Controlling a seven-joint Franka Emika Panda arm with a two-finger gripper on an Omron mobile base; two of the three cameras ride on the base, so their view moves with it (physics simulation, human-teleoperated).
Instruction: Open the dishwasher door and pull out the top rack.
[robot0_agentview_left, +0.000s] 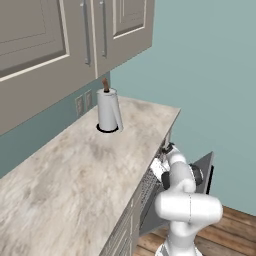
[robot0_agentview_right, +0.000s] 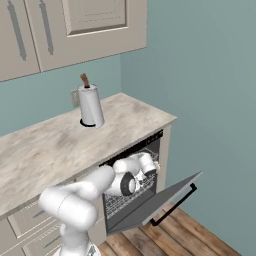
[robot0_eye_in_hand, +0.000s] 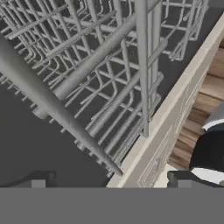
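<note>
With the dishwasher door (robot0_agentview_right: 160, 200) down, the gripper (robot0_agentview_right: 150, 162) reaches the top rack (robot0_eye_in_hand: 100, 65).
The claw is open; it should hook a front wire and pull straight outward.

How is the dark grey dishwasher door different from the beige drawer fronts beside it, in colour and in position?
The dark grey flat dishwasher door is much darker than the beige drawer fronts. The door hangs open, tilted outward and down over the wooden floor, while the drawer fronts sit closed and upright in the cabinet. The door carries a black bar handle along its outer edge; any handles on the drawer fronts are too unclear to tell. Both are flat panels under the same counter.
</note>
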